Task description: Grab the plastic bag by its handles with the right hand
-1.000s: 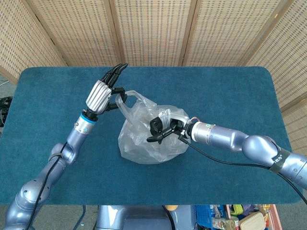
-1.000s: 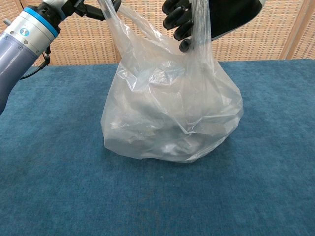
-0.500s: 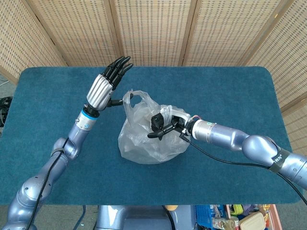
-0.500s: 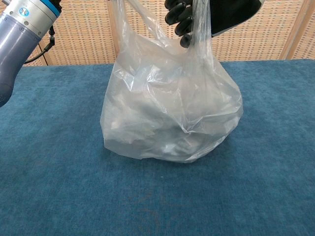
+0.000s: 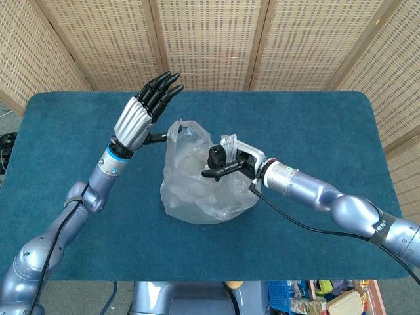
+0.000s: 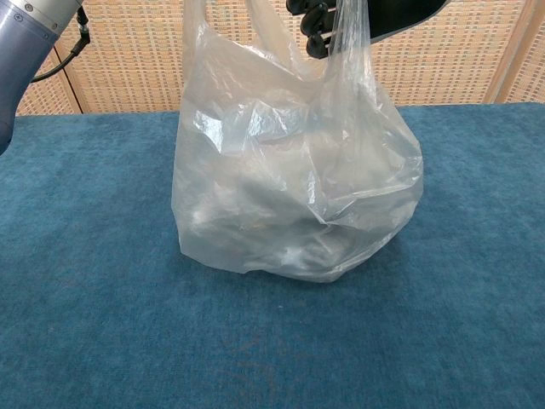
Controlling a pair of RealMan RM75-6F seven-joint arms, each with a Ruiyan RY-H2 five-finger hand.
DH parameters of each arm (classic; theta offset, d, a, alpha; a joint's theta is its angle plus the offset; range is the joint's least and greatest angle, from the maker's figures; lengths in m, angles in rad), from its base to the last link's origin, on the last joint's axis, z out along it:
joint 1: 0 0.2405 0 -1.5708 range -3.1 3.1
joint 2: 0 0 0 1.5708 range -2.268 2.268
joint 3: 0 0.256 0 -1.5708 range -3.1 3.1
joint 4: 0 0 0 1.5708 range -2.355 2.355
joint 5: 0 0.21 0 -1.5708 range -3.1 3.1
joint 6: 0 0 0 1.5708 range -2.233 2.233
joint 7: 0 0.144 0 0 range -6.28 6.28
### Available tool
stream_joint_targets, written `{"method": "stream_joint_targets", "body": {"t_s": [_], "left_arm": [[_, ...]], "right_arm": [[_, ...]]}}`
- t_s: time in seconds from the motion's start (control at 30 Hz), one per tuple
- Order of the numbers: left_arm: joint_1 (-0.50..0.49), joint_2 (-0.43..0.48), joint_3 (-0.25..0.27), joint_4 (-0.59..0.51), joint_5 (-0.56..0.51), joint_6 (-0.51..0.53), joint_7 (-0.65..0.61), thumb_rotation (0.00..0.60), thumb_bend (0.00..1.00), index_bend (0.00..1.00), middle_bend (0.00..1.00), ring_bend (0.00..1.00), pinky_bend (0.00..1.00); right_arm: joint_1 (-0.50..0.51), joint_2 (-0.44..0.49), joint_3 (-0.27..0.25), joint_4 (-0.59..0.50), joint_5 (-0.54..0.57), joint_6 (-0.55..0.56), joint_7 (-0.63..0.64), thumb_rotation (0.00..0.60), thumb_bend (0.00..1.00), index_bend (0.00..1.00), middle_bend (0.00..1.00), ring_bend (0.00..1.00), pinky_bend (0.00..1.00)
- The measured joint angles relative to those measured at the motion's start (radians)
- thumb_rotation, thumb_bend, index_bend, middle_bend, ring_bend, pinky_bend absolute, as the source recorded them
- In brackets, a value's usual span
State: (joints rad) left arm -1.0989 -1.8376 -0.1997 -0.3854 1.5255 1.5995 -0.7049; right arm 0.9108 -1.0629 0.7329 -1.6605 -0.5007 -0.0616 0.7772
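A clear plastic bag (image 5: 200,187) sits near the middle of the blue bench (image 5: 315,125), its bulging body resting on the cloth in the chest view, with pale, unclear contents showing through the film. The bag's top is drawn upward into 2 handles (image 5: 228,143). In the head view, the handle at about 1 o'clock of the bag's body runs up into the right hand (image 5: 220,162), whose dark fingers (image 6: 313,25) are curled in around the twisted plastic; the chest view shows the same strip of film passing beside those fingers at the top edge of the picture. So the right hand holds the bag by that handle. The other handle (image 5: 184,128), at about 11 o'clock of the bag, stands up in a loose loop, and the right hand has none of it.

The left hand (image 5: 140,111) is raised at 10 o'clock from the bag, palm turned away, its fingers (image 5: 163,88) stretched out straight and apart, pointing toward 1 o'clock. It holds up the other handle. Its thumb passes through the loose loop, which hangs on it. In the chest view, only the silver left forearm (image 6: 25,25) shows at the top left corner.

Woven screen panels (image 5: 210,39) stand behind the bench at 12 o'clock.
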Motion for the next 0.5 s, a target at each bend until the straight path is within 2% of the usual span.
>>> {"method": "stream_joint_targets", "body": {"t_s": [0.23, 0.5], "left_arm": [[-0.011, 0.038, 0.012, -0.034, 0.019, 0.002, 0.039, 0.6, 0.28, 0.0, 0.0, 0.02, 0.15], [-0.026, 0.081, 0.019, -0.107, 0.035, -0.005, 0.101, 0.6, 0.28, 0.0, 0.0, 0.02, 0.15]], "right_arm": [[0.0, -0.009, -0.005, -0.003, 0.002, 0.061, 0.011, 0.6, 0.01, 0.69, 0.69, 0.64, 0.49], [0.003, -0.05, -0.013, -0.038, 0.029, 0.283, 0.042, 0.6, 0.05, 0.64, 0.63, 0.56, 0.39]]}}
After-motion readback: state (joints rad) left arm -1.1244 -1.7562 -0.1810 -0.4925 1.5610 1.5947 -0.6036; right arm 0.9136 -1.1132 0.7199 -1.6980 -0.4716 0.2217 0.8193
